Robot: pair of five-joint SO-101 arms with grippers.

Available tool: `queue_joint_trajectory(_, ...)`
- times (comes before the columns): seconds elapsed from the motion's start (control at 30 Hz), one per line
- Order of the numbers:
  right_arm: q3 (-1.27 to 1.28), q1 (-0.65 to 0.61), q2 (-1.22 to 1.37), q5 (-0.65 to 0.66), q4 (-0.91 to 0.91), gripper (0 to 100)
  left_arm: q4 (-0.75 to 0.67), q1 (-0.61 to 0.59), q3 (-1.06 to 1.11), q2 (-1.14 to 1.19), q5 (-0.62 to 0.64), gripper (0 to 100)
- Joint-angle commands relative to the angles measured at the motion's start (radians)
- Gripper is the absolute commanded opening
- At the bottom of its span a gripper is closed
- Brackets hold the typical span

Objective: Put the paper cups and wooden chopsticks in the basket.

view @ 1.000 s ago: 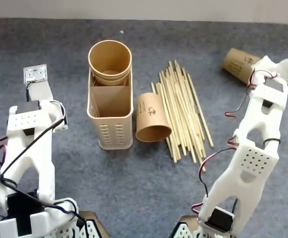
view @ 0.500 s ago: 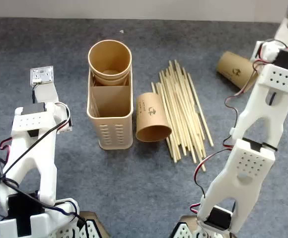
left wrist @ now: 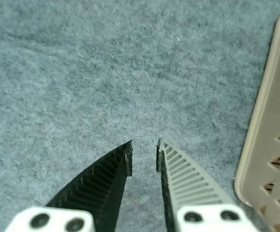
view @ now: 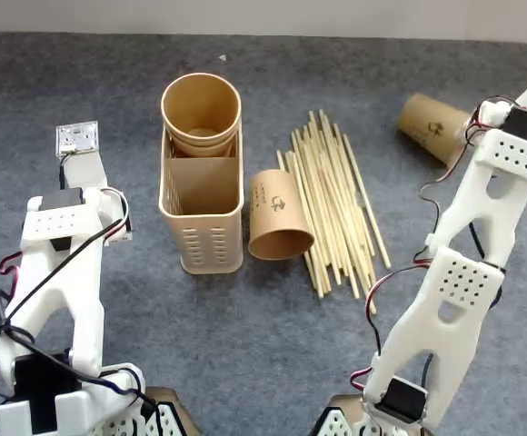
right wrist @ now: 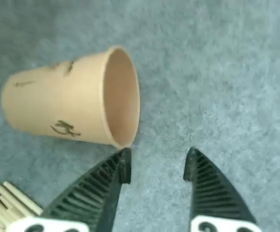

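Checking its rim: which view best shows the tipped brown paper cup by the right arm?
Right wrist view: the tipped brown paper cup lies whole, mouth visible, beside the pincer's left tip. The high view has the arm covering its rim.

Grey carpeted table (view: 109, 82), basket (view: 211, 241), chopstick pile (view: 336, 209), toppled paper cup (view: 279, 218), second cup (view: 432, 125) apart

You have a beige perforated basket (view: 211, 247) standing on the grey counter (view: 109, 82), with stacked cups (view: 201, 113) upright in its far compartment. A second cup (view: 278, 216) lies on its side just beside the basket, mouth toward the near edge, resting against the chopsticks (view: 336, 204), a loose pile of pale sticks. A third cup (view: 434, 125) lies on its side well apart, far right.
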Motion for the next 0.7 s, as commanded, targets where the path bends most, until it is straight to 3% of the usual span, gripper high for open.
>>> queue_joint_trajectory(0.0, -0.205, 0.016, 0.007, -0.014, 0.091, 19.9, -0.021, 0.01, -0.005, -0.022, 0.008, 11)
queue_joint_trajectory(0.17, -0.34, -0.008, 0.137, -0.009, 0.108, 19.9, -0.049, -0.021, -0.002, -0.021, 0.008, 11)
queue_joint_trajectory(0.43, -0.386, -0.05, 0.326, -0.018, -0.096, 19.9, -0.049, -0.053, 0.005, -0.021, 0.008, 11)
queue_joint_trajectory(0.67, -0.386, -0.059, 0.289, -0.147, -0.11, 19.9, -0.209, -0.053, 0.108, -0.021, 0.008, 11)
